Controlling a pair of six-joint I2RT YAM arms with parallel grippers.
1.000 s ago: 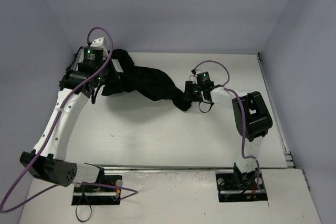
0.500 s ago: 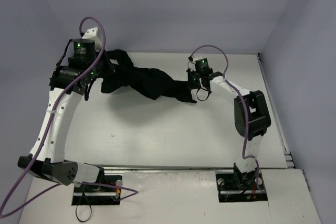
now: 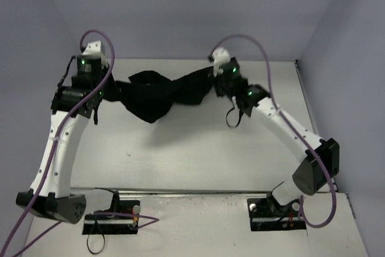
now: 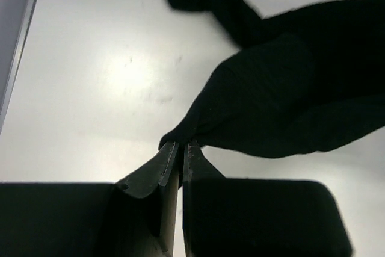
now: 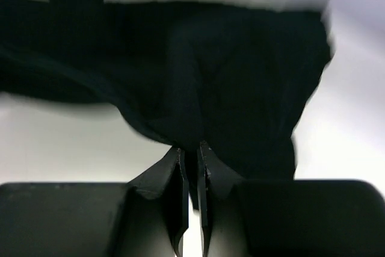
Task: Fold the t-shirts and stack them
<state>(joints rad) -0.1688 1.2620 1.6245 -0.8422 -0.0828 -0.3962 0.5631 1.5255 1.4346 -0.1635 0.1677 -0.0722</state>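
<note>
A plain black t-shirt (image 3: 161, 91) hangs stretched and twisted between my two grippers above the far part of the white table, sagging in the middle. My left gripper (image 3: 115, 88) is shut on its left end; in the left wrist view the fingertips (image 4: 173, 148) pinch a bunch of the cloth (image 4: 271, 106). My right gripper (image 3: 212, 83) is shut on its right end; in the right wrist view the t-shirt (image 5: 198, 76) hangs from the closed gripper (image 5: 189, 148) and fills most of the frame.
The white table (image 3: 192, 161) is ringed by grey-blue walls at the back and sides. A table edge strip runs along the right (image 3: 313, 118). Both arm bases stand at the near edge (image 3: 111, 215). Purple cables loop over each wrist.
The left gripper has moved left, and the right one has risen and moved toward the back wall, lifting the t-shirt off the table. The right arm has stretched out far and the shirt now sags between them.
</note>
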